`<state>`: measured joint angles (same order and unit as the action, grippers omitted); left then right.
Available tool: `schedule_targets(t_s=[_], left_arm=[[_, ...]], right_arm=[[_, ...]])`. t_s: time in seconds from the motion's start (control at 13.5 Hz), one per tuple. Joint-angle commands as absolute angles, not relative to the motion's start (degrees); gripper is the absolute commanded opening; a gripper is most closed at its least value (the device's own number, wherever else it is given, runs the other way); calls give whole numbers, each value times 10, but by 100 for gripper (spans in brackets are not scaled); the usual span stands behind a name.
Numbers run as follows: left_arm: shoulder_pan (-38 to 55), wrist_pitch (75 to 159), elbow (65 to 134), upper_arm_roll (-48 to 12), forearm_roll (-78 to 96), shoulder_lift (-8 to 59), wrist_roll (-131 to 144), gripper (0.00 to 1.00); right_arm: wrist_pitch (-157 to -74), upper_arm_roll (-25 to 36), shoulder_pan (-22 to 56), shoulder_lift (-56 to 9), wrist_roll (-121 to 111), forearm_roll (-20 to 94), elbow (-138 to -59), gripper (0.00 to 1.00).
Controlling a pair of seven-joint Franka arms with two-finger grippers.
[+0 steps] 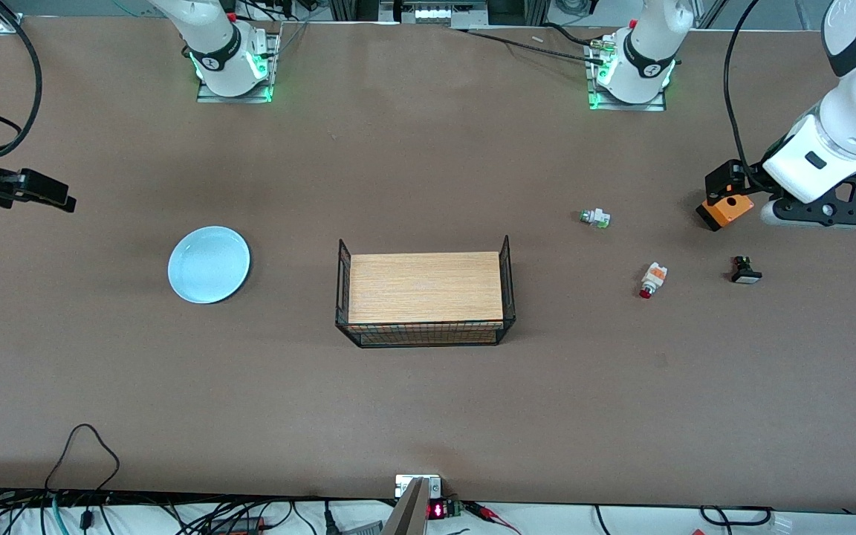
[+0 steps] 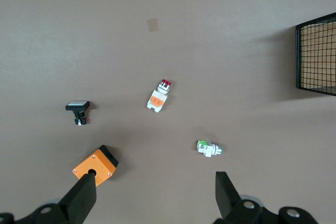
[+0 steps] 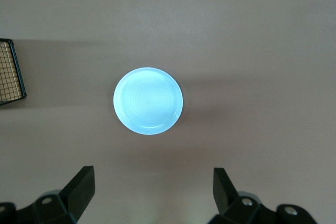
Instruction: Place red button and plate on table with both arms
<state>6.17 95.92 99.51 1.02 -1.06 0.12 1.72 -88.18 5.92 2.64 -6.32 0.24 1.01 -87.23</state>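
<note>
The red button (image 1: pixel 652 281) lies on its side on the brown table (image 1: pixel 428 416) toward the left arm's end; in the left wrist view (image 2: pixel 159 96) its red cap shows. The pale blue plate (image 1: pixel 209 264) lies flat on the table toward the right arm's end and shows in the right wrist view (image 3: pixel 148 100). My left gripper (image 1: pixel 723 182) hangs open and empty in the air over an orange box; in its wrist view (image 2: pixel 155 195) the jaws stand wide apart. My right gripper (image 1: pixel 45 195) is open and empty in the air (image 3: pixel 152 192) over bare table beside the plate.
A black wire basket with a wood bottom (image 1: pixel 425 297) stands mid-table. Near the red button lie a green-tipped white part (image 1: pixel 595 218), a black-and-white part (image 1: pixel 745 270) and an orange box (image 1: pixel 725 210). Cables run along the table's near edge.
</note>
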Motion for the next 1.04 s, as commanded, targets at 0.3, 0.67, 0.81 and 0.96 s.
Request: schedule_targets(t_s=[0.3, 0.67, 0.81, 0.96], left_arm=[[68, 954, 999, 14, -21, -8, 11, 100], [68, 954, 999, 14, -21, -7, 11, 100], [68, 954, 999, 14, -21, -7, 11, 100], [68, 954, 999, 14, -21, -7, 11, 100]], right_arm=[[-872, 56, 24, -16, 3, 7, -906, 100], [-878, 54, 26, -16, -5, 2, -907, 100], [-874, 53, 29, -12, -12, 1, -906, 100], [-875, 53, 29, -9, -19, 0, -910, 100]])
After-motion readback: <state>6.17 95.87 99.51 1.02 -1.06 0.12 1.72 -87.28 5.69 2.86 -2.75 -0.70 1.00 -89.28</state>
